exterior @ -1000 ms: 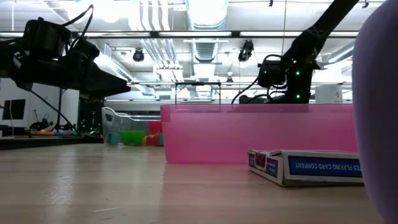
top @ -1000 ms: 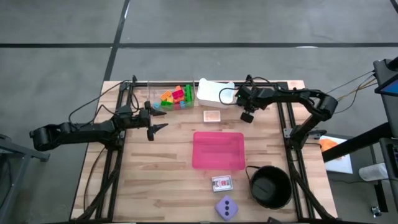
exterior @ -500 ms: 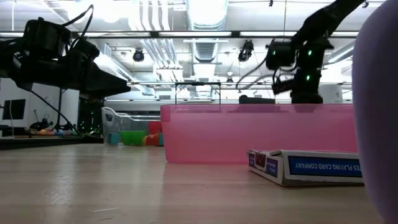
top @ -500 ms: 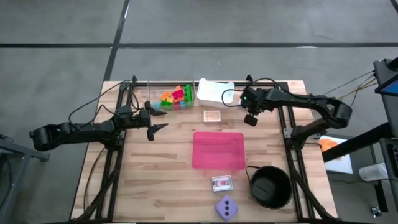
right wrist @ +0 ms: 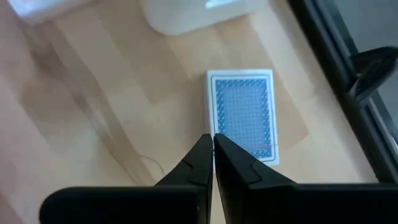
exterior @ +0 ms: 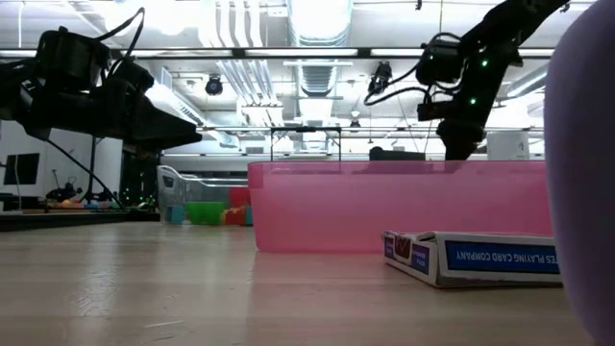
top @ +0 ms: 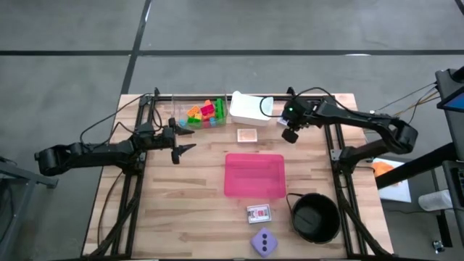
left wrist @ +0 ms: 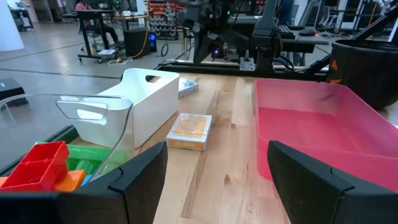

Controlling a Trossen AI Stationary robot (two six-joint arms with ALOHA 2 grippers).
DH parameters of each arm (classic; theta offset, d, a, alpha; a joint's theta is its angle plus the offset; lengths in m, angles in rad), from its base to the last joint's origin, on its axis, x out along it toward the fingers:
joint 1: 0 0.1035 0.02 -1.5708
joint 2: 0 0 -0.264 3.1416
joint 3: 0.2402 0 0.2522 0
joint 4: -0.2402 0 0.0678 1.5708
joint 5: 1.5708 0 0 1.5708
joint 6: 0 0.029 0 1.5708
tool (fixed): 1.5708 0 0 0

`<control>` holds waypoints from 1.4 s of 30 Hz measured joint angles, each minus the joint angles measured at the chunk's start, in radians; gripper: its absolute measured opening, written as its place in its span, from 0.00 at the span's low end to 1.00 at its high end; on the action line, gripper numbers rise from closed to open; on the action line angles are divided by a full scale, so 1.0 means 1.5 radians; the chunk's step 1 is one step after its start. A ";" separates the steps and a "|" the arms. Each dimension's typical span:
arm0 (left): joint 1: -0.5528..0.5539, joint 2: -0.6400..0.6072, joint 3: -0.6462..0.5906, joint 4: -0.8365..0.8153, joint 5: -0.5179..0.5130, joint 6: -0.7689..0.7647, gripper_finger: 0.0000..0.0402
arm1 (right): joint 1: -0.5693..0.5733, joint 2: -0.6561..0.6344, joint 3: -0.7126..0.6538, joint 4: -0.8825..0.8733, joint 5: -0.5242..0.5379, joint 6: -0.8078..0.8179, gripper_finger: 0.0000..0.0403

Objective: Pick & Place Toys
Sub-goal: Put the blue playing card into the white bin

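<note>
The toy bricks point(top: 205, 113), green, orange, red and pink, lie in a clear container at the table's far edge; they also show in the left wrist view point(left wrist: 46, 165). The lilac die point(top: 264, 241) sits on the table near the front edge. My left gripper point(top: 183, 147) is open and empty, held above the table in front of the container. My right gripper point(top: 290, 135) is shut and empty, up in the air above a blue-backed card deck point(right wrist: 244, 115) that lies flat on the table beside the white bin point(top: 250, 107).
A pink tray point(top: 254, 175) lies mid-table. A black bowl point(top: 315, 218) stands at the front right, with a card box point(top: 259, 213) beside it. An orange card box point(top: 248, 135) lies between the white bin and the tray. Metal frames run along both table sides.
My right gripper has gone up from low over the table behind the pink tray and stays shut. My left arm has kept still.
</note>
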 joint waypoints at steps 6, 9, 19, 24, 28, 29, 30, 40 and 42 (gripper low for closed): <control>0.000 0.000 0.000 0.000 0.000 0.000 0.70 | -0.020 0.081 0.000 0.021 -0.001 -0.016 0.04; 0.000 0.000 0.000 0.000 0.000 0.000 0.70 | -0.036 0.123 0.005 0.039 -0.001 -0.006 0.06; 0.000 0.000 0.000 0.000 0.000 -0.001 0.70 | -0.049 0.193 0.047 0.050 0.008 -0.035 0.55; 0.000 0.000 0.000 -0.002 0.000 0.000 0.70 | -0.067 0.218 0.056 0.056 0.008 -0.059 0.79; 0.000 0.000 0.000 -0.002 0.000 0.000 0.70 | -0.094 0.249 0.058 0.059 0.010 -0.065 0.88; 0.000 0.000 0.000 -0.002 0.000 0.000 0.70 | -0.101 0.256 0.059 0.060 0.009 -0.066 0.89; 0.000 0.000 0.000 -0.002 0.000 0.000 0.70 | -0.108 0.265 0.060 0.060 0.008 -0.069 0.89; 0.000 0.000 0.000 -0.002 0.000 0.001 0.70 | -0.133 0.289 0.065 0.075 -0.001 -0.077 0.90; 0.000 0.000 0.000 -0.002 0.000 0.002 0.70 | -0.136 0.289 0.066 0.076 -0.030 -0.085 0.90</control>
